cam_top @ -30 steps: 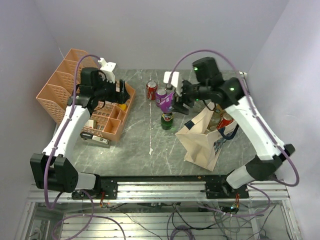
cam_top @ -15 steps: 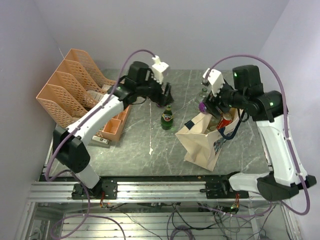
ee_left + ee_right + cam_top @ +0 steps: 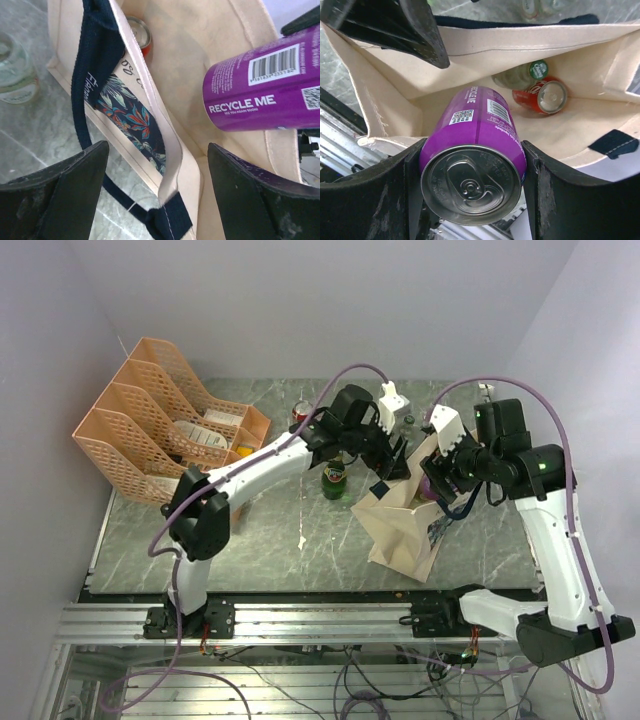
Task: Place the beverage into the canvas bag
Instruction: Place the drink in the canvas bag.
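Two arms hung over one canvas bag (image 3: 400,525) near the table's (image 3: 250,530) right edge, one green bottle (image 3: 333,478) beside it. Left wrist: the left gripper (image 3: 157,165) gaped wide astride the bag's rim. Right wrist: the right gripper (image 3: 472,172) clamped one purple can (image 3: 477,125) above the mouth, with one red can (image 3: 542,96) and one capped bottle (image 3: 522,75) inside. The next move looked like lowering and releasing.

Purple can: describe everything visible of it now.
The purple can is a glossy metal drink can with an unopened silver pull-tab top, a barcode, a QR code and white RECYCLE ME print. It is held sideways, clamped by the right gripper, at the canvas bag's open mouth, bottom end pointing in.
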### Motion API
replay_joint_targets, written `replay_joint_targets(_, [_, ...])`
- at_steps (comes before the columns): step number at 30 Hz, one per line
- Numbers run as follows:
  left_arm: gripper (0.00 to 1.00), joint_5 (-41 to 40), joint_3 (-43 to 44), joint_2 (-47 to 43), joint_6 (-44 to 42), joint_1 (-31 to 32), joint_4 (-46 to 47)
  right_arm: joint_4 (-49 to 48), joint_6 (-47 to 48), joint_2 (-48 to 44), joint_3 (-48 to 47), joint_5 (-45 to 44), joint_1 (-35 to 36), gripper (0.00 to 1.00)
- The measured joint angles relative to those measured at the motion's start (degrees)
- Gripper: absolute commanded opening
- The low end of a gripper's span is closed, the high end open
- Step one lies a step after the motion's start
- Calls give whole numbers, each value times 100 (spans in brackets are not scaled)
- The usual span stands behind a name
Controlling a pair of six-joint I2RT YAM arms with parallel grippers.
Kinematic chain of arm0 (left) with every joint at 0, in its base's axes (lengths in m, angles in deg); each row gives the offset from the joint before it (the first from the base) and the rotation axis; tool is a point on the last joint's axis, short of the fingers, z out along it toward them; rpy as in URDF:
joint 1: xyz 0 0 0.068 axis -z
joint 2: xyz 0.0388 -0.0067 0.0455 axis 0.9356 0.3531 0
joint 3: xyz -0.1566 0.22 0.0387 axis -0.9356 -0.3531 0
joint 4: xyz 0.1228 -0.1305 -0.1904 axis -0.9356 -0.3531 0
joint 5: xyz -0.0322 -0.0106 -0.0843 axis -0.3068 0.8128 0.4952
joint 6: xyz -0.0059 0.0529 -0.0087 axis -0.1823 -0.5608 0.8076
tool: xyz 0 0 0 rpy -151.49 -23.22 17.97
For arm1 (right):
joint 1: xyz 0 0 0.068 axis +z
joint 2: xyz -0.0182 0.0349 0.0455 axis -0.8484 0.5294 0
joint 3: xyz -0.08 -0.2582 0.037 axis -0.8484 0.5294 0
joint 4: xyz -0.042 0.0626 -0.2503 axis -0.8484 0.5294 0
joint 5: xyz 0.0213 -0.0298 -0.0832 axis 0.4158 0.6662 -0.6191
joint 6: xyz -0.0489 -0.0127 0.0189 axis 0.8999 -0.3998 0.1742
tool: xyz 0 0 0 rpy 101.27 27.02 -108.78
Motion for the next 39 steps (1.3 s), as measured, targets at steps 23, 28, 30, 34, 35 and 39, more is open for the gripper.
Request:
replay_joint_targets(23, [7,378,-175,341,20,286,492,428,1611,201,1202,990,-2186,29])
replay_joint_targets(28, [10,282,-155,295,-442,396,374,479,2092,391,1360,1038,-2844,29])
replay_joint_targets(30, [21,251,-109,293,-616,404,286,442,2240,476,1462,1060,-3062,30])
replay_joint_targets(34, [46,234,149,293,-1032,417,-68,398,2505,597,1746,1102,-3351,30])
replay_joint_targets(35, [52,238,284,293,-1134,417,-186,396,2535,612,1786,1130,-3373,30])
replay_joint_targets(39, [71,315,754,278,-1482,417,-313,400,2590,638,1808,1292,-3390,30])
